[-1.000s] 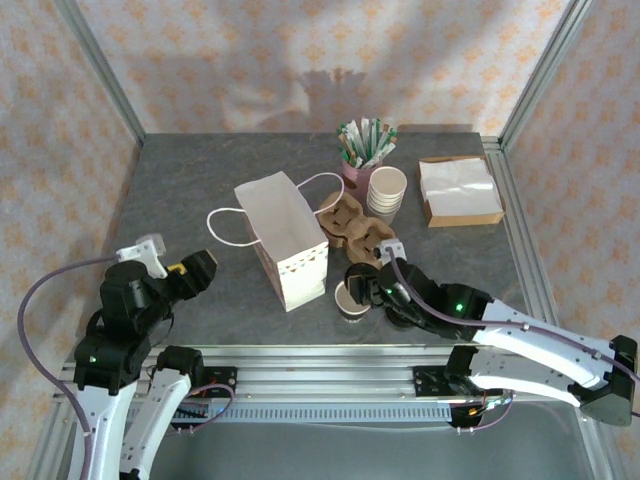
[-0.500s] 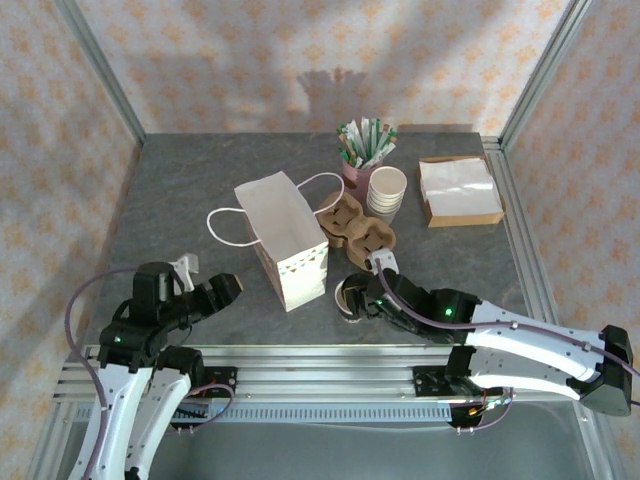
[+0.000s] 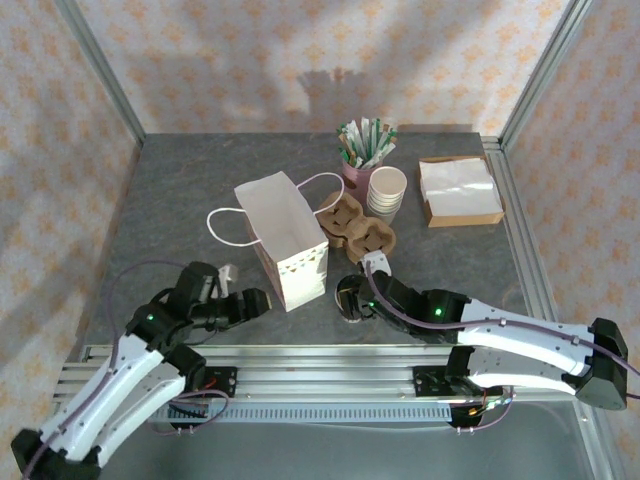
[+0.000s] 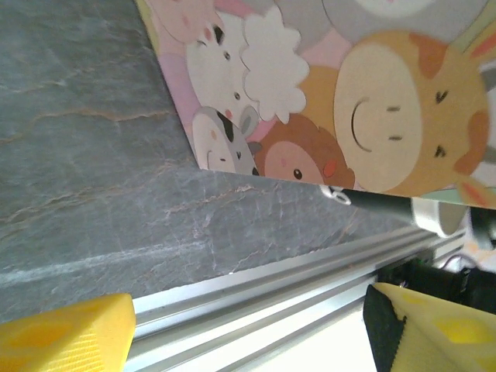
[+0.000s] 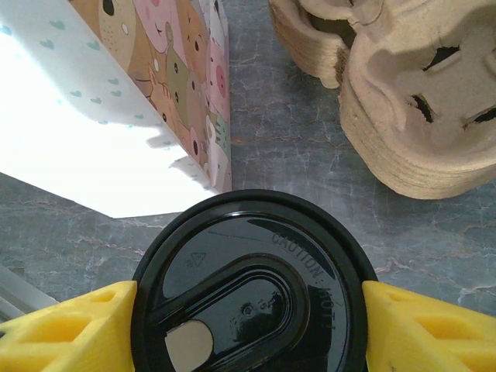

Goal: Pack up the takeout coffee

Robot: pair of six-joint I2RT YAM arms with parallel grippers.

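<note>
walls (image 3: 300, 50): peach floral wallpaper | tabletop (image 3: 190, 190): grey marbled | corner posts (image 3: 103, 68): aluminium

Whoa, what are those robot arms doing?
They're packing a takeout coffee. The right pincer grips the black-lidded coffee right beside the bag. The left pincer, open and empty, faces the bag's cartoon side near the table's edge. The coffee isn't in the bag yet.

Takeout coffee (image 5: 252, 287), black top, set between the fingers of the right gripper (image 5: 248, 329). Raised lettering curves along the rim, toward the finger on the picture's right: "CAUTION", then "HOT", the last word faint. A small recycling triangle is moulded nearer the other finger; the figure inside is too small to read.
</note>
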